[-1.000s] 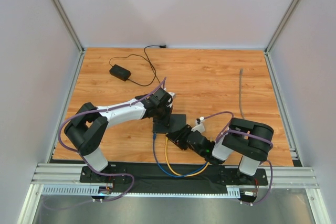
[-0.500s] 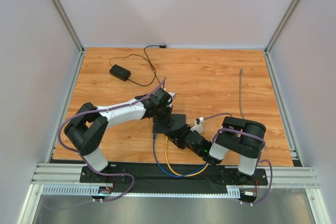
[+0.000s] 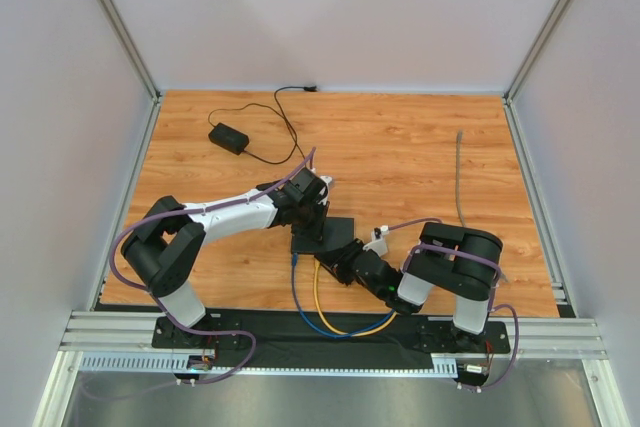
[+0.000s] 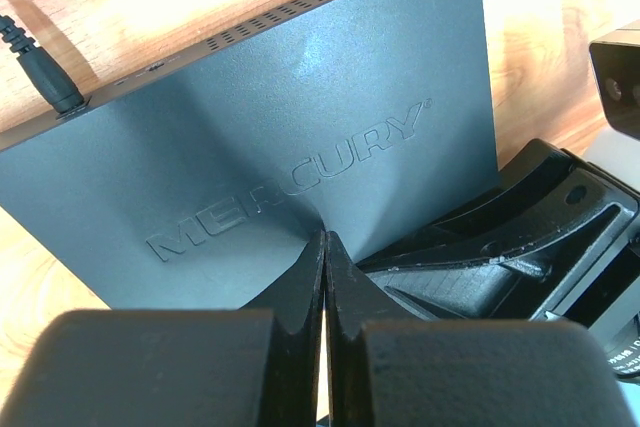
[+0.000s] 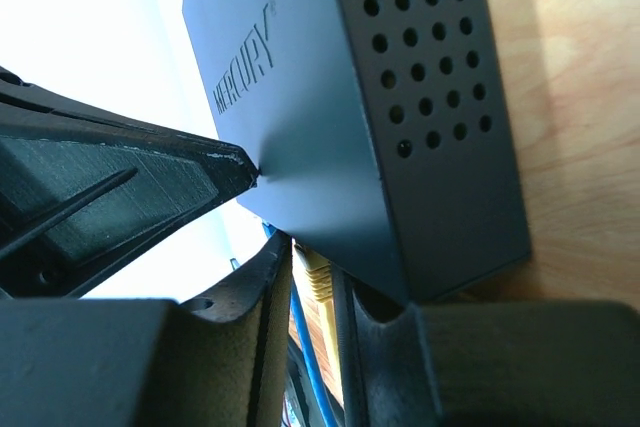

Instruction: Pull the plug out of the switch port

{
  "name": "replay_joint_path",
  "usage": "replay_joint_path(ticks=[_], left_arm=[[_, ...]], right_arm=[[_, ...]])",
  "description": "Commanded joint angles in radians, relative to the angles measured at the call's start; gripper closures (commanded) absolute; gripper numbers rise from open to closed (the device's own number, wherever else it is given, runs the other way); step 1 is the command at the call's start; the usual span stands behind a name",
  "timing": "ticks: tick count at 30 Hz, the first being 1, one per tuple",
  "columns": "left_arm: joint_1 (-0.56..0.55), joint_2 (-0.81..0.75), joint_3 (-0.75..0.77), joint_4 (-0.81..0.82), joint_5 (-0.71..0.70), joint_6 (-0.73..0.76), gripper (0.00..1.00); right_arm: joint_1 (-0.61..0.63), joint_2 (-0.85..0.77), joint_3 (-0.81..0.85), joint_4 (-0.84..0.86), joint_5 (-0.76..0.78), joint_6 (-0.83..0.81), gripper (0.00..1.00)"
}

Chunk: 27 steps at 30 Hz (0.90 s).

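Note:
The switch (image 3: pixel 332 233) is a flat black box marked MERCURY (image 4: pixel 300 127), lying mid-table. My left gripper (image 3: pixel 306 219) is shut and empty, its tips (image 4: pixel 325 239) pressing down on the switch's top. A yellow plug (image 5: pixel 320 287) sits in a port on the switch's near edge (image 5: pixel 400 177), with a blue cable (image 5: pixel 308 357) beside it. My right gripper (image 5: pixel 312 265) straddles the yellow plug, and its fingers (image 5: pixel 255 307) close on the plug's sides. From above, the right gripper (image 3: pixel 338 261) sits at the switch's near edge.
A small black power adapter (image 3: pixel 228 137) and its cord lie at the far left. A grey cable (image 3: pixel 459 172) lies at the right. Yellow (image 3: pixel 345 332) and blue (image 3: pixel 300 302) cables loop toward the near edge. A black power lead (image 4: pixel 45 72) enters the switch's far side.
My right arm's elbow has folded in and shifted left, while its gripper stays at the switch's near edge. The left arm and the switch have not moved.

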Motion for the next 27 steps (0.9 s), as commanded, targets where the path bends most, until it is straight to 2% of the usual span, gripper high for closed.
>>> replay_joint_path(ticks=[1,13,21,27], left_arm=[[-0.004,0.032,-0.056,-0.073,-0.037,0.007,1.00],[-0.002,0.061,-0.052,-0.080,-0.050,0.022,1.00],[-0.002,0.086,-0.062,-0.076,-0.064,0.027,1.00],[-0.002,0.092,-0.058,-0.082,-0.066,0.030,1.00]], right_arm=[[0.003,0.038,-0.010,-0.076,0.054,0.002,0.79],[0.003,0.055,-0.026,-0.099,-0.010,-0.045,1.00],[0.003,0.029,0.017,-0.240,-0.075,-0.123,1.00],[0.003,0.051,0.025,-0.213,-0.107,-0.139,1.00]])
